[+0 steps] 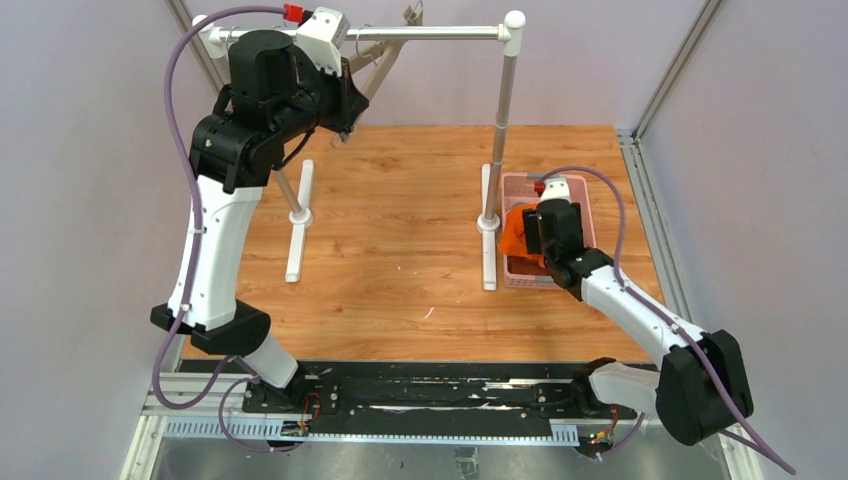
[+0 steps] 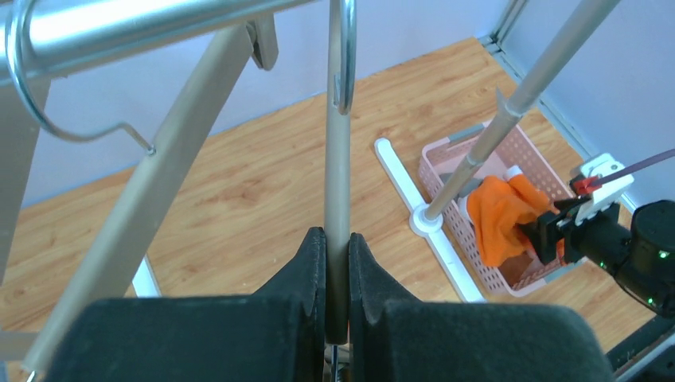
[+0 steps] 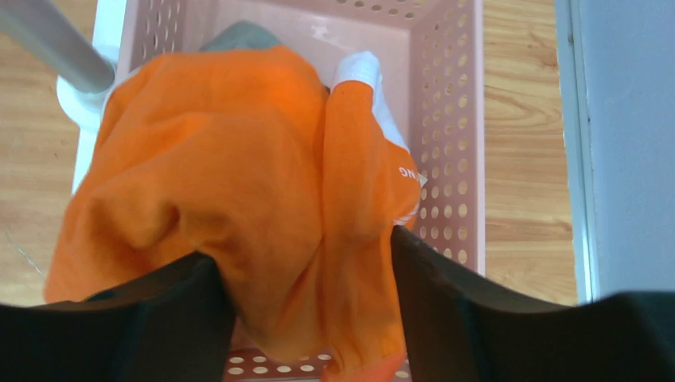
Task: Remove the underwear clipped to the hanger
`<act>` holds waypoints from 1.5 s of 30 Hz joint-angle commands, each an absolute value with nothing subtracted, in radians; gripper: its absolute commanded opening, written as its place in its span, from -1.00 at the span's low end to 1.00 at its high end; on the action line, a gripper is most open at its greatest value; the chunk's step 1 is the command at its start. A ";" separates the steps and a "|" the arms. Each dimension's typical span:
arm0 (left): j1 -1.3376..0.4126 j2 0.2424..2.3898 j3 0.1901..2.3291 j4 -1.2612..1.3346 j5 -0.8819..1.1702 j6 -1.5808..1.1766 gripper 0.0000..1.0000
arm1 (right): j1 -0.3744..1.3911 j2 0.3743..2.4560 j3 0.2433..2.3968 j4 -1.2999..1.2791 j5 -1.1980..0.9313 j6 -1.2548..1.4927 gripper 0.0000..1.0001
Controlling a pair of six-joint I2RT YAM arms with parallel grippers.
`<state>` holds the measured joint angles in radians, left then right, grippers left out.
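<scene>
The table (image 1: pixel 400 250) is a warm wood board, boxed in by pale grey walls (image 1: pixel 90 150) with metal framing at the corners. A clothes rack (image 1: pixel 430 33) stands across the far half on two white feet. A pink basket (image 1: pixel 520 180) with holes in its sides sits on the right, touching the rack's right foot.

The left arm (image 1: pixel 215 240) rises steeply at the far left, its wrist up at the rail. The left gripper (image 2: pixel 337 239) is pinched tight on a beige bar of the hanger (image 2: pixel 337 175), which hangs from the rail by a wire hook.

The right arm (image 1: pixel 630 300) stretches low toward the basket. The right gripper (image 3: pixel 302 255) has its fingers fairly wide apart, with the bunched orange underwear (image 3: pixel 223 175) loose between them above the basket; white print shows along one edge.

The orange cloth hides most of the basket's inside. A bit of grey cloth (image 3: pixel 243 36) peeks out at the far end, too covered to identify. The hanger's lower part is cut off behind the left fingers.
</scene>
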<state>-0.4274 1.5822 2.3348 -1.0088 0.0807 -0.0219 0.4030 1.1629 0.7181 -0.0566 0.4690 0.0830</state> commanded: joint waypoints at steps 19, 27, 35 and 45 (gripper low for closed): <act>-0.419 1.721 2.395 -0.875 0.048 -0.014 -1.00 | 0.391 0.841 0.650 -0.154 0.349 0.107 0.47; -0.419 1.652 2.264 -0.771 0.020 -0.002 -0.49 | 0.392 0.826 0.668 -0.169 0.334 0.106 0.48; -0.420 1.539 2.175 -0.712 -0.018 0.014 0.11 | 0.393 0.833 0.738 -0.191 0.347 0.094 0.48; -0.419 1.330 2.007 -0.691 -0.041 0.012 0.36 | 0.394 0.810 0.836 -0.265 0.437 0.086 0.49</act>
